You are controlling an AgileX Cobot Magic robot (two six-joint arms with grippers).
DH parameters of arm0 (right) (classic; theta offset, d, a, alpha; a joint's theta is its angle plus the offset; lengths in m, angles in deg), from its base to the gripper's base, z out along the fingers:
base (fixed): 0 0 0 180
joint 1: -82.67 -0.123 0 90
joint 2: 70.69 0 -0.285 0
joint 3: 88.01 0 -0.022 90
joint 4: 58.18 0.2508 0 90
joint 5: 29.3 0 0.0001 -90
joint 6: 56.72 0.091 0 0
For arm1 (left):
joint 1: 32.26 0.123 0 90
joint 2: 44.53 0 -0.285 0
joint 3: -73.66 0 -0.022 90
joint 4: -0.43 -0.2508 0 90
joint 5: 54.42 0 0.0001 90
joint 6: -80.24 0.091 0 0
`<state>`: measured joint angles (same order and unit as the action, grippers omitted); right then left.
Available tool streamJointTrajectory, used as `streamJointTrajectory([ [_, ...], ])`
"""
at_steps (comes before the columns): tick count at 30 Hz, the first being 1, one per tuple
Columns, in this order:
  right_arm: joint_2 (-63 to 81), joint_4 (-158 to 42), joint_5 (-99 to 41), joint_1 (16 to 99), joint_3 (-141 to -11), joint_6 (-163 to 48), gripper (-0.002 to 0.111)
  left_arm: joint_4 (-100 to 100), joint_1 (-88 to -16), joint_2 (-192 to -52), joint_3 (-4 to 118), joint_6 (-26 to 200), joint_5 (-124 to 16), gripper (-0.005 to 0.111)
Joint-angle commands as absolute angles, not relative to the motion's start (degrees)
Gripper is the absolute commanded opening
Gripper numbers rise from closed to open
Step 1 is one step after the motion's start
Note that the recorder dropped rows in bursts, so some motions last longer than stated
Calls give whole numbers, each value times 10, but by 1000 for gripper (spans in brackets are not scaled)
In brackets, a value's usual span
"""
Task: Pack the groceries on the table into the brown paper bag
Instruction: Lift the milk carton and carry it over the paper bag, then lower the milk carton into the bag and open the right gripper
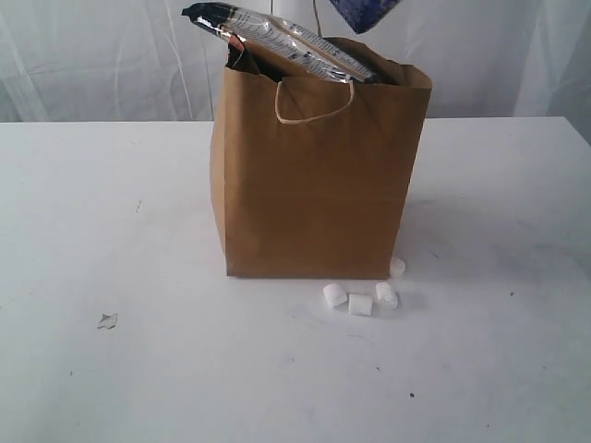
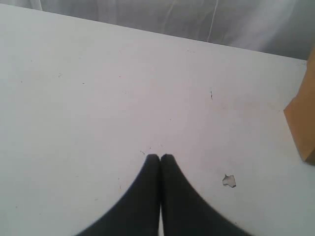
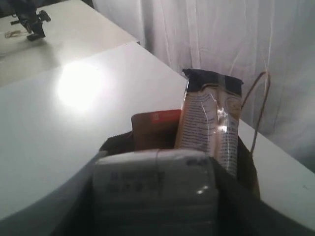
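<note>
One small white-blue carton (image 3: 155, 182), pinched in the half-spread right gripper (image 3: 156, 209), should descend clear of the long dark-topped packet (image 1: 286, 39) into the brown paper bag (image 1: 314, 194) — left gripper (image 2: 160, 158) closed, empty.

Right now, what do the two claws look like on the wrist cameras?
Left claw: two matte black fingers, broad at the base, curving in to narrow rounded tips; no markings or cables visible. Right claw: only blurred dark grey shapes, too soft for detail.

Packet (image 1: 277, 39) in bag (image 1: 314, 185), carton (image 3: 155, 184) above, marshmallows (image 1: 360, 300) before.
</note>
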<state>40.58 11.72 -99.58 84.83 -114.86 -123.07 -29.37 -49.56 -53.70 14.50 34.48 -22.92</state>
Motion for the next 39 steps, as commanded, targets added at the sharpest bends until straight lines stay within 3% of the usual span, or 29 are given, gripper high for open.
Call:
streamJointTrajectory([
  [1, 401, 80, -993, 849, -1153, -1239, 0, -297, -495, -534, 143, 339, -231, 0],
  [9, 429, 182, -993, 827, -1153, -1262, 0, -297, -495, -534, 143, 339, -231, 0],
  [29, 476, 179, -993, 789, -1153, -1289, 1, -297, -495, -534, 143, 339, -231, 0],
  [39, 481, 164, -993, 770, -1153, -1303, 24, -297, -495, -534, 143, 339, -231, 0],
])
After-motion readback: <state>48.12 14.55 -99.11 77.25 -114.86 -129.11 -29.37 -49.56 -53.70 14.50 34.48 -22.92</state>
